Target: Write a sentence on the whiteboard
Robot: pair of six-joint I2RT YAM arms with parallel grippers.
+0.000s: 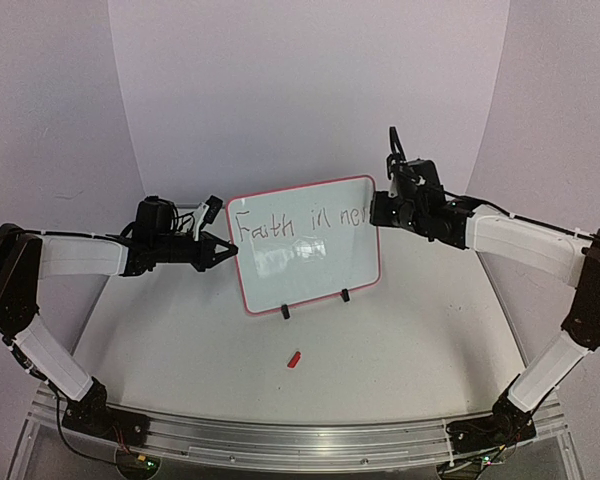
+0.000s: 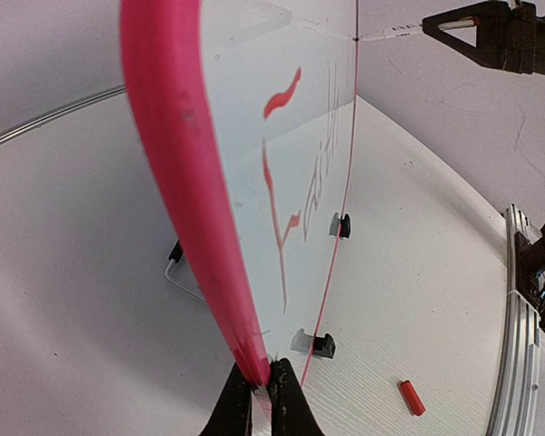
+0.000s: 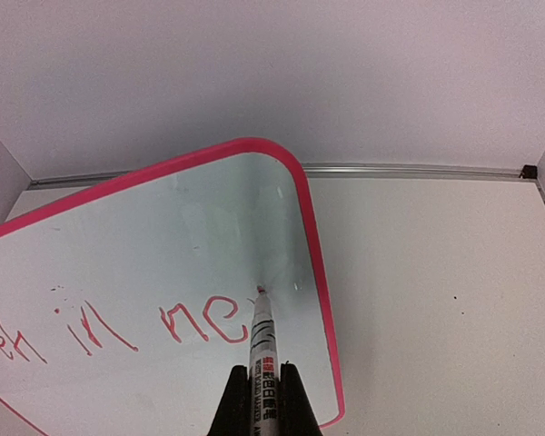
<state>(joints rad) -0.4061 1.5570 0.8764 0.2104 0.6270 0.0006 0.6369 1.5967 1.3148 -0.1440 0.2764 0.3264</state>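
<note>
Left end effector [image 2: 265, 386] clamping whiteboard [image 1: 310, 270] rim, right end effector [image 3: 263, 386] clamping marker [image 3: 262, 331], red cap [image 1: 294, 359] on table [image 1: 420, 330]

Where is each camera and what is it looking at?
Top camera: above and behind the arms, looking down at the table; shows both arms, the left gripper and right gripper at the whiteboard.
Left wrist: on the left arm, looking along the board's pink edge; its gripper pinches that edge.
Right wrist: on the right arm, facing the board's writing; its gripper holds a marker.
Shared: top and left wrist both see the red cap.
</note>
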